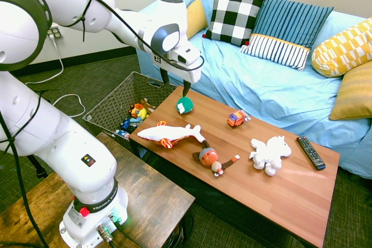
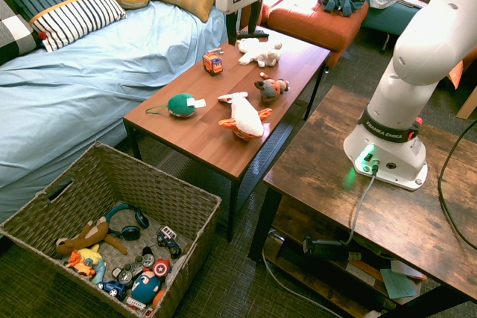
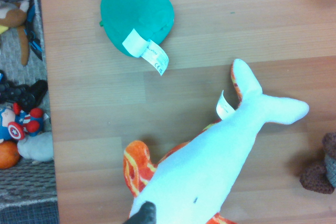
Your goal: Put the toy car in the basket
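Orange car (image 1: 236, 118) sits on the table (image 1: 290, 190), well apart from your gripper (image 1: 174, 84), whose fingers stand apart and empty above the toy whale (image 1: 185, 105), so descending now risks grabbing that instead.

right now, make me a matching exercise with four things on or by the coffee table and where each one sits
Things:
1. toy car
2. round green toy
3. remote control
4. basket

Places:
A. on the floor off the table's end
B. on the table's edge nearest the sofa, between the green toy and the remote
C. on the table's corner by the yellow cushions
D. on the table's end nearest the basket

Pairs: 1-B, 2-D, 3-C, 4-A
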Robot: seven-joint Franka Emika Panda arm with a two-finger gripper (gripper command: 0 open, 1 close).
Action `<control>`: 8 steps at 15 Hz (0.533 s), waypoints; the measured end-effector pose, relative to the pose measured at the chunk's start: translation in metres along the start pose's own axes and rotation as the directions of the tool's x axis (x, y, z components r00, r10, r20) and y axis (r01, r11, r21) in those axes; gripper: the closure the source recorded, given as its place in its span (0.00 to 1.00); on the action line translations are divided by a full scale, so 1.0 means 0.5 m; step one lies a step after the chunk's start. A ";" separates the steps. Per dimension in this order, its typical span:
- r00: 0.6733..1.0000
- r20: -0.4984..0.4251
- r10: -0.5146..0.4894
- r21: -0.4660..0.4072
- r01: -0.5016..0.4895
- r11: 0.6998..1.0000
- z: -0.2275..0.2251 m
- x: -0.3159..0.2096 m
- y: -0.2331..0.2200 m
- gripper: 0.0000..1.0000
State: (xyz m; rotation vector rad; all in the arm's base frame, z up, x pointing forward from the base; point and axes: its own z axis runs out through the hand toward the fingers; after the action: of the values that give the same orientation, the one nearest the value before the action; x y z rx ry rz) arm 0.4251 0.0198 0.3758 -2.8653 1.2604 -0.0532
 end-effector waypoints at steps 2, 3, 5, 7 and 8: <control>1.000 0.007 0.004 -0.004 -0.004 1.000 0.008 0.009 0.005 0.00; 1.000 0.012 0.013 -0.003 -0.013 1.000 0.017 0.031 0.021 0.00; 0.999 0.003 0.040 0.008 -0.040 0.999 0.039 0.113 0.082 0.00; 0.998 -0.008 0.055 0.041 -0.055 0.998 0.074 0.230 0.147 0.00; 0.998 -0.013 0.055 0.068 -0.054 0.996 0.092 0.286 0.159 0.00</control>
State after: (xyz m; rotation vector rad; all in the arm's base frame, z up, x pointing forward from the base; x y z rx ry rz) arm 0.4648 -0.1395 0.3317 -2.7771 1.3125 -0.1147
